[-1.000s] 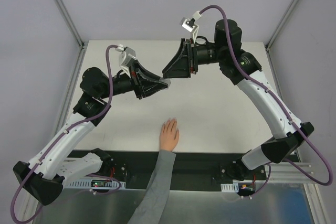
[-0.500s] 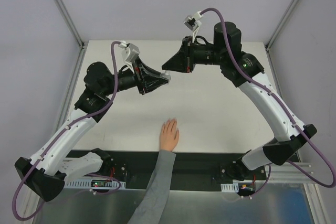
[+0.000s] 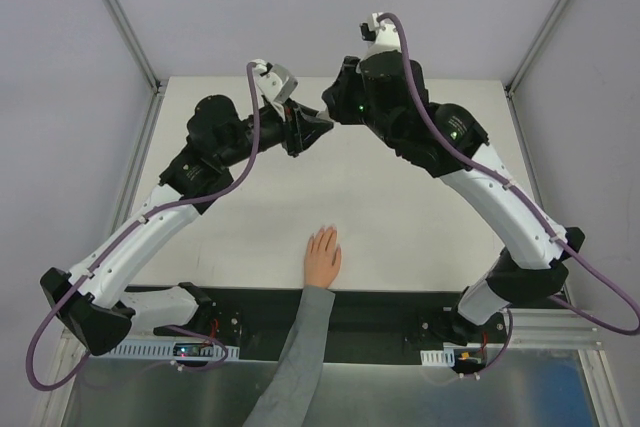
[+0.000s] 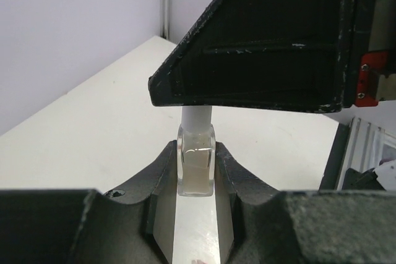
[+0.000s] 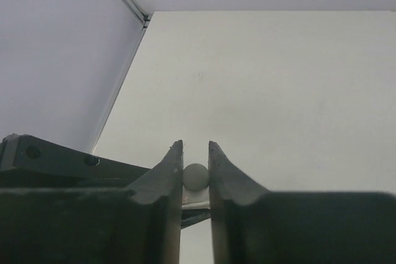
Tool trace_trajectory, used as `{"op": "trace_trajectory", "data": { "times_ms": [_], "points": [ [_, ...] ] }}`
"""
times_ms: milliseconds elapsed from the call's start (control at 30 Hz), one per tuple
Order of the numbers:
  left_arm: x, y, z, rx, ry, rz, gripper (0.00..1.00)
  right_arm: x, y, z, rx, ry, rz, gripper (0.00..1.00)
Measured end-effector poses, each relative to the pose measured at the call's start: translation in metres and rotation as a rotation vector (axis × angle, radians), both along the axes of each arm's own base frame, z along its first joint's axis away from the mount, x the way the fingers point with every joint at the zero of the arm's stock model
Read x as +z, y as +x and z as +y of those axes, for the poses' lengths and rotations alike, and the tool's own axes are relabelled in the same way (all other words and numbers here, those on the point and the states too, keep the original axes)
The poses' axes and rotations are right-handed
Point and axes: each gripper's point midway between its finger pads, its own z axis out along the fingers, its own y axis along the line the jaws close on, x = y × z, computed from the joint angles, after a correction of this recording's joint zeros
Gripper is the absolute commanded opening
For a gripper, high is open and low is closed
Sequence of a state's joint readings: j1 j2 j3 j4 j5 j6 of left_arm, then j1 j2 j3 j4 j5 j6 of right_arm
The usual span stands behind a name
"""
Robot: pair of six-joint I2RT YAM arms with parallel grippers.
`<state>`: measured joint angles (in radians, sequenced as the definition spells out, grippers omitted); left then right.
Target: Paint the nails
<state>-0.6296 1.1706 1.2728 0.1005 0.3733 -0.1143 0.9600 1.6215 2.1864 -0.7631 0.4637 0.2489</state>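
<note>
The small clear bottle (image 4: 196, 177) is clamped in the jaws of the left gripper (image 4: 197, 153). Its white cap (image 5: 195, 177) is pinched by the right gripper (image 5: 195, 146). The nails (image 3: 325, 232) are judged not yet painted.

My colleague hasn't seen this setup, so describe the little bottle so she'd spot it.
Above the far middle of the white table, the two arms' tips meet. There a small clear bottle sits in the left gripper, jaws shut, its white cap pinched by the right gripper. Unlike the person's hand flat at the near edge, it is held in the air.
</note>
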Motion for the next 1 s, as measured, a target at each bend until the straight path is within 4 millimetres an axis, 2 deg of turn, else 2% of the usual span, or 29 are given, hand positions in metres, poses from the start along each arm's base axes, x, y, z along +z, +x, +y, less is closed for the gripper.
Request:
{"op": "trace_trajectory", "data": {
  "times_ms": [33,67,133,167,233,267,300,400,500,600,700,867,1000],
  "points": [
    [-0.005,0.0,0.0,0.0,0.009,0.008,0.0,-0.005,0.0,0.0,0.005,-0.005,0.002,0.31],
    [-0.01,0.0,0.0,0.001,0.018,0.016,0.0,-0.011,-0.001,0.0,0.023,-0.021,0.002,0.44],
    [-0.016,0.005,0.004,0.033,0.027,0.022,0.0,-0.026,-0.009,0.001,0.092,-0.068,0.018,0.6],
    [-0.017,0.008,0.009,0.057,0.03,0.024,0.0,-0.03,-0.015,0.003,0.145,-0.095,0.014,0.75],
    [-0.022,0.007,0.018,0.084,0.043,0.033,0.0,-0.029,-0.024,0.004,0.236,-0.135,-0.023,0.86],
    [-0.021,0.004,0.02,0.087,0.041,0.029,0.0,-0.028,-0.028,0.004,0.275,-0.145,-0.038,0.95],
    [-0.019,0.0,0.023,0.084,0.039,0.026,0.0,-0.025,-0.033,0.003,0.333,-0.162,-0.064,0.99],
    [-0.014,-0.017,0.028,0.05,0.03,0.015,0.0,-0.017,-0.047,-0.002,0.465,-0.147,-0.098,0.96],
    [-0.01,-0.037,0.029,-0.016,0.025,0.015,0.0,-0.008,-0.05,-0.014,0.552,-0.103,-0.114,0.96],
    [-0.011,-0.055,0.024,-0.101,0.023,0.039,0.0,-0.007,-0.055,-0.02,0.645,-0.064,-0.111,0.96],
    [-0.016,-0.067,0.02,-0.17,0.021,0.085,0.0,-0.011,-0.067,-0.017,0.772,-0.011,-0.096,0.99],
    [-0.02,-0.077,0.016,-0.262,0.007,0.166,0.0,-0.025,-0.084,-0.008,0.915,0.055,-0.047,0.86],
    [-0.021,-0.082,0.012,-0.326,-0.001,0.213,0.0,-0.02,-0.094,-0.003,0.985,0.106,-0.042,0.81]
  ]
}}
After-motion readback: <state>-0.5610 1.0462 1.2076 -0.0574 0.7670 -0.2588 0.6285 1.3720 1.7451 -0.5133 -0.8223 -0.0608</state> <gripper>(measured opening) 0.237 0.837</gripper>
